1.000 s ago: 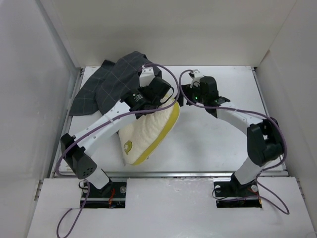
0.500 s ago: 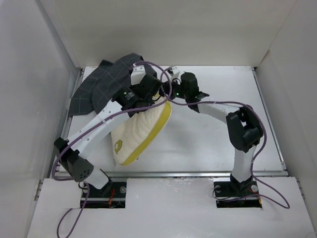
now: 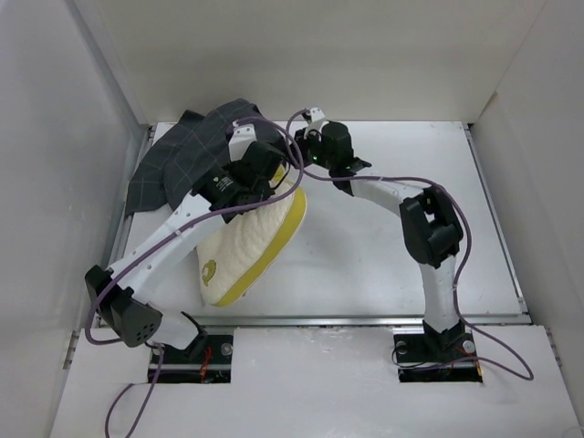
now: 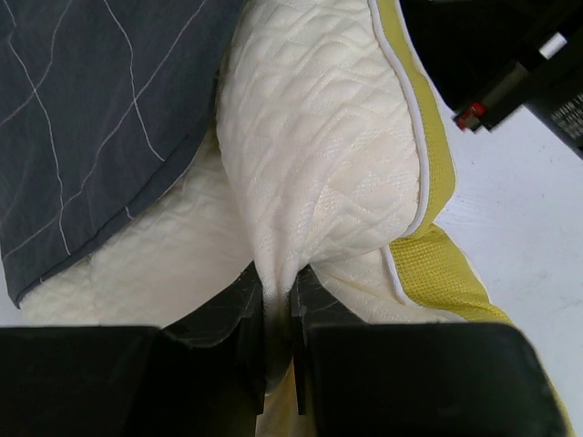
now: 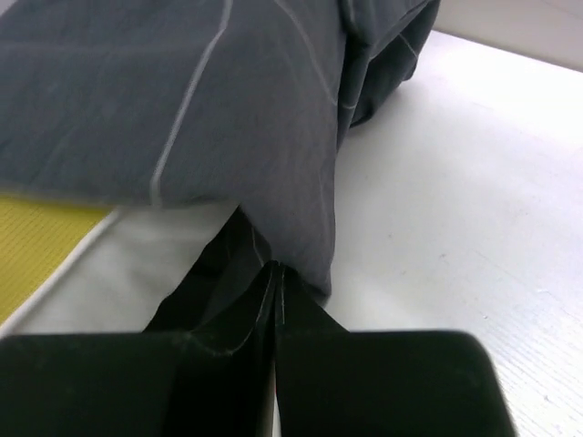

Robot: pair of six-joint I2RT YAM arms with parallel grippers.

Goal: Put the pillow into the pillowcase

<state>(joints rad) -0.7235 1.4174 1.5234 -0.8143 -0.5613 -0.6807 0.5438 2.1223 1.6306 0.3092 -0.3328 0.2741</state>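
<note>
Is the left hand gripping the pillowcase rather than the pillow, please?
No, in the left wrist view the left hand is pinched shut on a fold of the cream quilted pillow, not the pillowcase.

From overhead I get bright, even white light from above; the table [image 3: 383,255] is nearly washed out, and the left arm [image 3: 169,235] throws only a soft, faint shadow. That view is sharp edge to edge. On my left wrist feed the quilting of the pillow [image 4: 319,137] is crisp, though the bottom of the frame goes black and soft. My right wrist feed is dimmer: the pillowcase [image 5: 182,91] is blurred up close, its fold in deep shadow.
</note>
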